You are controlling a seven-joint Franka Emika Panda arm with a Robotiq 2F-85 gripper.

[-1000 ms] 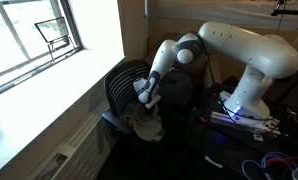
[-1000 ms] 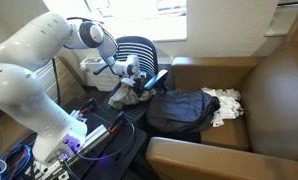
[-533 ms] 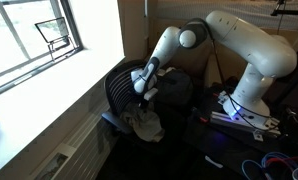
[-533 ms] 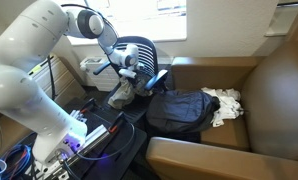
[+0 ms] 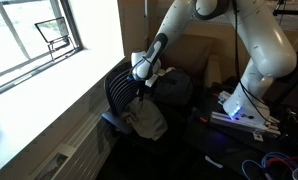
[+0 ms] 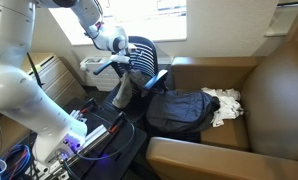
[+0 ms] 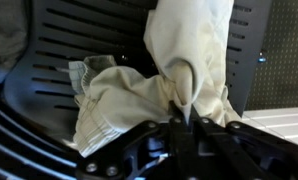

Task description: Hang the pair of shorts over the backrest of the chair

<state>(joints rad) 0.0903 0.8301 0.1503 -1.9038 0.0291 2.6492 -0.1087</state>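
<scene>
The pair of shorts is beige cloth. It hangs from my gripper above the seat of the black slatted chair. In an exterior view the shorts dangle in front of the chair's backrest, below the gripper. In the wrist view the gripper is shut on a fold of the shorts, with the chair's slats behind them.
A black bag and a white crumpled cloth lie on the brown sofa. A windowsill runs beside the chair. The robot base with cables stands close by.
My gripper has risen with the shorts in it, lifting them off the seat until they hang stretched downward. The arm has straightened upward.
</scene>
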